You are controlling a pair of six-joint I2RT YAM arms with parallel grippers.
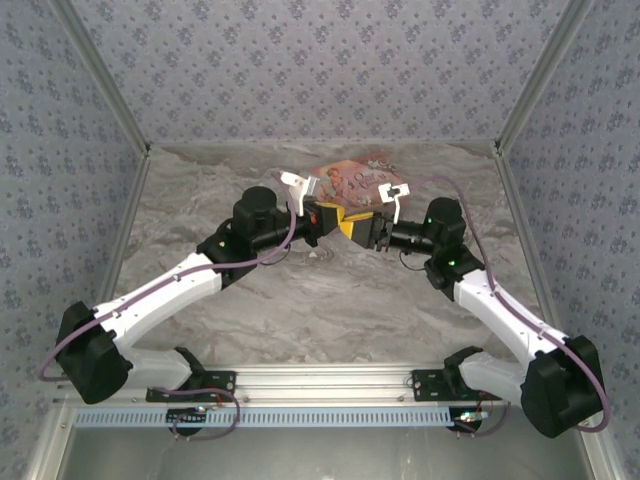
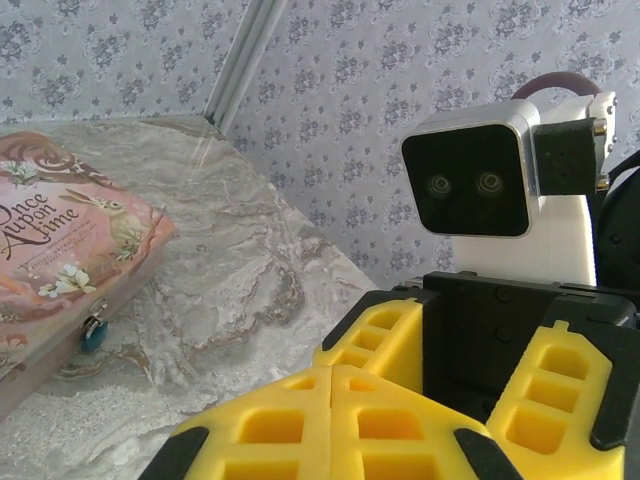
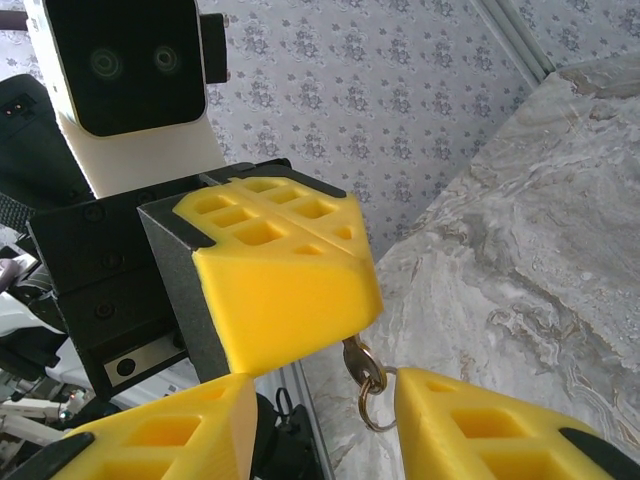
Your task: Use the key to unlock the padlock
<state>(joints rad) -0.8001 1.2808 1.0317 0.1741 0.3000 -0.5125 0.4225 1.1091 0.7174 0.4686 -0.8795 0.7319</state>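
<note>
My left gripper (image 2: pixel 332 372) is shut, and its yellow fingers (image 3: pixel 285 275) pinch a small brass key (image 3: pixel 358 360) whose bow and ring (image 3: pixel 374 408) hang below them. My right gripper (image 3: pixel 322 396) is open, one finger on each side of the key and apart from it. Both grippers meet nose to nose above mid-table, left gripper (image 1: pixel 345 220) against right gripper (image 1: pixel 366 230). A tiny blue padlock (image 2: pixel 92 336) with a silvery shackle hangs on the front of the pink illustrated box (image 2: pixel 70 240).
The pink box (image 1: pixel 350 180) lies on the marble table (image 1: pixel 320 300) just behind the two grippers. Patterned walls enclose the back and sides. The right wrist camera (image 2: pixel 478 180) looms close in front of my left gripper.
</note>
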